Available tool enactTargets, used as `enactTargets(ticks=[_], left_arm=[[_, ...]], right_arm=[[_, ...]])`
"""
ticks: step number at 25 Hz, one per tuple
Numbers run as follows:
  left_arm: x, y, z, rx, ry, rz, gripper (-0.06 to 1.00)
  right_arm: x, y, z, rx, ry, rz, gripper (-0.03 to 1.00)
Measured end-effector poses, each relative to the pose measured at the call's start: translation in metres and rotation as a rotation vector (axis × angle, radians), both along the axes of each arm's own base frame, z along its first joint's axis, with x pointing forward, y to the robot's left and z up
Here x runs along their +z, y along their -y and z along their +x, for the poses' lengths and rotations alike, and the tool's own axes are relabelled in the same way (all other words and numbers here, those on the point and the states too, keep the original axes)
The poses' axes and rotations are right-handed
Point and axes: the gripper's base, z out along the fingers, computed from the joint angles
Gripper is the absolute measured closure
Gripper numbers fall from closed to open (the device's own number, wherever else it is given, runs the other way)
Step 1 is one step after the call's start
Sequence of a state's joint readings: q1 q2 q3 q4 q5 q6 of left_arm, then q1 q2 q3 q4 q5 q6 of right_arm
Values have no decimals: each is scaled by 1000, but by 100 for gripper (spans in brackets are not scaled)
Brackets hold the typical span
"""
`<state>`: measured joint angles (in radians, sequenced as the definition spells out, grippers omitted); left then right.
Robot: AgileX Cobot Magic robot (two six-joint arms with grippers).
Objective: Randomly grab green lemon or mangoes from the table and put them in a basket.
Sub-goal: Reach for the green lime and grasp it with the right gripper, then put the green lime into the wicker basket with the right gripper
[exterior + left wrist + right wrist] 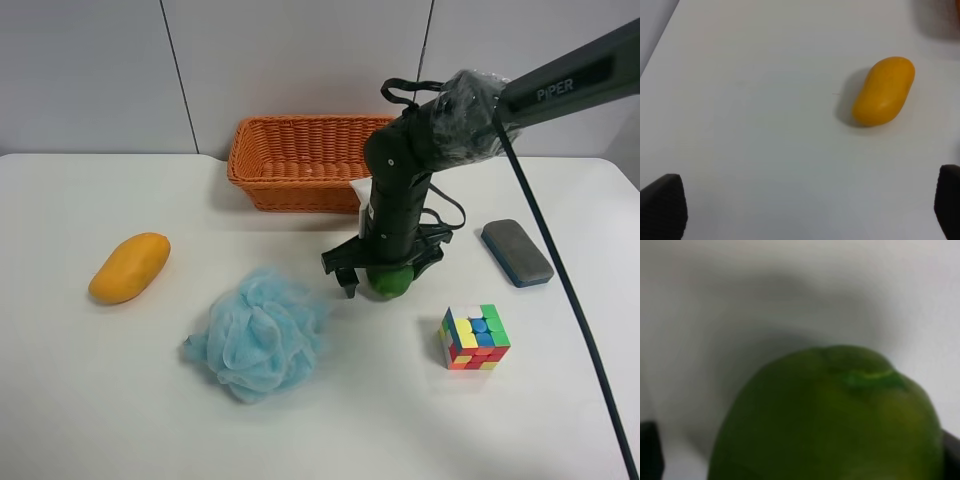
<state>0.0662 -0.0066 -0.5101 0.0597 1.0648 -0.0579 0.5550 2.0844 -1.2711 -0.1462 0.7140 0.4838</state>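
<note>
The right gripper (388,272), jaws wide, straddles the green lemon (393,285) on the desk (120,400). A blue mesh sponge (262,335) lies just beside it. The basket (285,188) stands behind the arm, and the mango (130,267) lies well apart.

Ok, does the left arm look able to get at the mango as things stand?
Probably yes. In the left wrist view the mango lies alone on the bare table ahead of the left tool, which is open wide, and nothing sits between them.
</note>
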Motion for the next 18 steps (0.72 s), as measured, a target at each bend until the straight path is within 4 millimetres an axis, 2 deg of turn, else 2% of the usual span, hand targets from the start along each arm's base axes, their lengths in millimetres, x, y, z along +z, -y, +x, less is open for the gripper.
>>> enactTargets(ticks=[3,4,18], left_arm=[[0,0,0,1,0,1,-5],[0,0,0,1,0,1,-5],[0,0,0,1,0,1,-5]], right_arm=[[0,0,0,0,-2,0,33],[0,0,-1,-4,-6,1,34],[2,1,-3,-15,-24,-1,34]])
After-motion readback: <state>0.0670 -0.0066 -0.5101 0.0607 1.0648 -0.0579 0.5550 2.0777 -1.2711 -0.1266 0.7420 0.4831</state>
